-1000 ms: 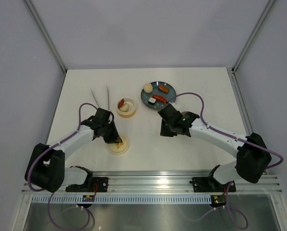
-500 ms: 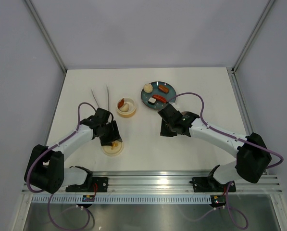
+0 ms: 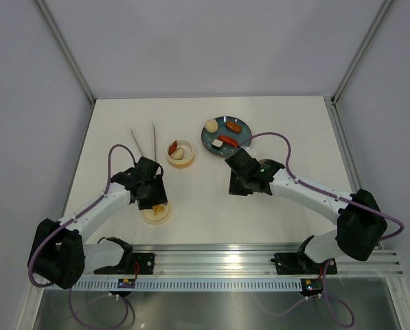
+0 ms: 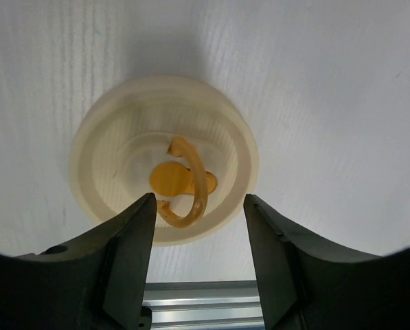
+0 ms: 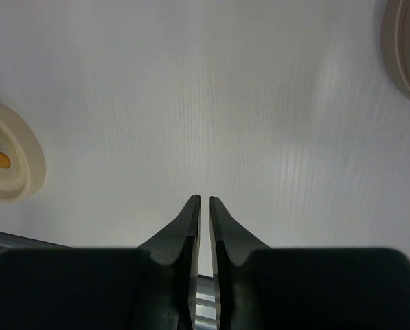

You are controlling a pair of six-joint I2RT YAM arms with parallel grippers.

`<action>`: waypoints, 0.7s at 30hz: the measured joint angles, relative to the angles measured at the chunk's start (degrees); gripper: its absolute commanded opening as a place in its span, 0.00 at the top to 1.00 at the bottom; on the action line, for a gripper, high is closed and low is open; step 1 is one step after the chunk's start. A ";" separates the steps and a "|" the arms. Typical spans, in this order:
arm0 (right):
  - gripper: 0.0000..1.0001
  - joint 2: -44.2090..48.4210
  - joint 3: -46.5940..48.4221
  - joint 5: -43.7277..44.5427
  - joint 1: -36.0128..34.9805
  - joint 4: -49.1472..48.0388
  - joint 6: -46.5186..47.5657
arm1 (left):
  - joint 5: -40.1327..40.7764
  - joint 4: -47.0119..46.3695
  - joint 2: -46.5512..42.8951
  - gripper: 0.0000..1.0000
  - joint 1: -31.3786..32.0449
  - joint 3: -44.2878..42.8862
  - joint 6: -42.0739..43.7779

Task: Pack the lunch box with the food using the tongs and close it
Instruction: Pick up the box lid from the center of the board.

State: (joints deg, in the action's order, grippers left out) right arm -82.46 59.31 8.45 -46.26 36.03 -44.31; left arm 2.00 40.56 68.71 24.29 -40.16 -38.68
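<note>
Left gripper [image 4: 199, 201]: jaws apart, nothing clamped. It hangs over the round cream lid [image 4: 163, 158], which lies flat on the table [image 3: 205, 206] near the front edge. In the left wrist view the lid's orange ring handle [image 4: 185, 184] shows between the two fingers [image 4: 129, 254], with a gap on either side.

Right gripper [image 5: 203, 201]: we see the jaws together save for a thin slit, holding nothing, over bare table right of centre.

Tongs [image 3: 144, 141]: lying on the table beyond the left gripper, left of the lunch box [image 3: 188, 160], apart from both.

Food: the open lunch box holds a sausage piece [image 3: 172, 146] and a bun [image 3: 180, 154]. On the teal plate [image 3: 208, 141], just right of the box, we count a bun [image 3: 211, 126], two sausages [image 3: 234, 127] and a sushi bit [image 3: 226, 146].
</note>
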 measured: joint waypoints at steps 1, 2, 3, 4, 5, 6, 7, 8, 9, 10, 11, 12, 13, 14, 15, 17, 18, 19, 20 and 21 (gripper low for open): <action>0.83 0.00 0.00 -0.02 0.00 0.02 0.00 | 1.05 0.57 -0.85 0.41 0.09 -0.02 -0.22; 0.83 0.00 0.02 -0.02 0.00 0.02 0.00 | 2.05 1.01 -1.42 0.40 0.15 -0.02 -0.42; 0.83 0.00 0.00 -0.04 0.00 0.02 0.00 | 3.08 1.68 -1.68 0.30 0.15 -0.17 -0.59; 0.83 0.00 0.02 -0.04 0.00 0.02 0.00 | 3.76 2.08 -1.73 0.28 0.15 -0.26 -0.68; 0.83 0.00 0.02 -0.04 0.00 0.02 0.00 | 4.52 2.38 -1.70 0.25 0.15 -0.26 -1.11; 0.83 0.00 0.02 -0.04 0.00 0.02 0.00 | 5.20 2.89 -1.51 0.23 0.15 -0.26 -1.38; 0.83 0.00 0.02 -0.04 0.00 0.02 0.00 | 5.70 3.34 -1.14 0.22 0.15 -0.26 -1.60; 0.83 0.00 0.02 -0.04 0.00 0.02 0.00 | 5.81 3.52 -0.81 0.22 0.15 -0.26 -1.75; 0.83 0.00 0.02 -0.04 0.00 0.02 0.00 | 5.86 3.54 -0.28 0.22 0.15 -0.26 -1.88; 0.83 0.00 0.02 -0.04 0.00 0.02 0.00 | 5.86 3.52 0.22 0.22 0.15 -0.26 -1.92; 0.83 0.00 0.02 -0.02 0.00 0.02 0.00 | 5.84 3.50 0.72 0.23 0.15 -0.26 -1.92; 0.83 0.00 0.02 -0.02 0.00 0.02 0.00 | 5.84 3.48 1.27 0.27 0.15 -0.26 -1.92; 0.83 0.00 0.02 -0.02 0.00 0.02 0.00 | 5.84 3.45 1.60 0.29 0.15 -0.26 -1.99; 0.83 0.00 0.02 -0.04 0.00 0.02 0.00 | 5.84 3.41 1.90 0.30 0.15 -0.26 -1.99; 0.83 0.00 0.02 -0.02 0.00 0.02 0.00 | 5.84 3.32 2.05 0.32 0.15 -0.26 -1.99; 0.83 0.00 0.02 -0.02 0.00 0.02 0.00 | 5.84 3.15 2.54 0.34 0.15 -0.26 -1.99; 0.83 0.00 0.02 -0.02 0.00 0.02 0.00 | 5.84 3.04 2.80 0.34 0.15 -0.24 -1.95; 0.83 0.00 0.02 -0.02 0.00 0.02 0.00 | 5.84 2.99 3.10 0.34 0.15 -0.22 -1.97; 0.83 0.00 0.02 -0.02 0.00 0.02 0.00 | 5.84 2.91 3.43 0.34 0.15 -0.20 -1.97; 0.83 0.00 0.02 -0.02 0.00 0.02 0.00 | 5.84 2.75 3.74 0.34 0.15 -0.11 -1.99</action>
State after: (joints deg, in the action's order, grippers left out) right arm -82.46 59.33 8.43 -46.26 36.05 -44.31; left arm 7.84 43.31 72.44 24.45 -40.27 -40.66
